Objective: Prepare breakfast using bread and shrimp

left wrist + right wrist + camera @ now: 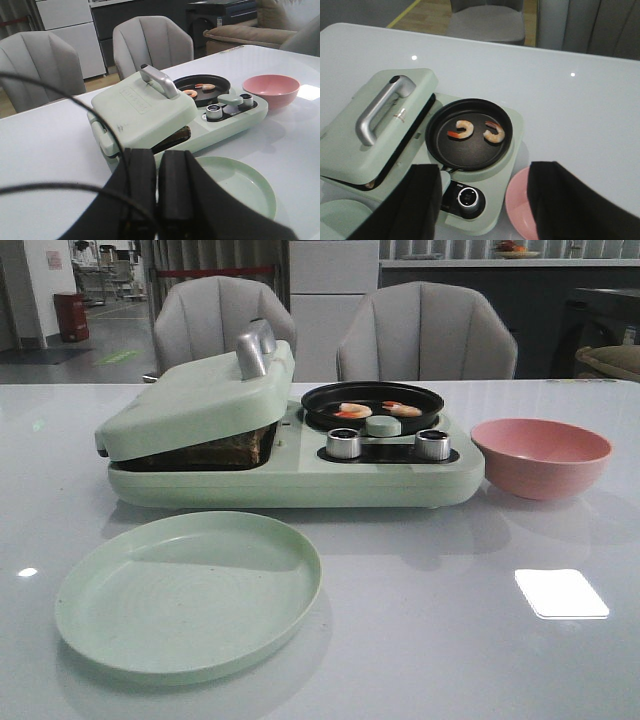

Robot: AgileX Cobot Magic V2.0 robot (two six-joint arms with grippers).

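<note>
Shrimp [465, 129], two of them, sit in the black pan [372, 405]; bread [215, 452] is wedged under the press lid [195, 395] at nine o'clock from the pan. My right gripper [482, 200] hangs wide above the pan, my left gripper [156, 190] pinched closed on nothing. Risk as I judge it: small curled shrimp slipping the fingers (slick pan), or my left arm nudging the green plate [190, 590].

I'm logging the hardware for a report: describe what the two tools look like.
The left tool has two thick black fingers with matte, rounded faces, and thin black cables loop across its view. The right tool shows two broad, flat black fingers. No markings are visible on either.
</note>
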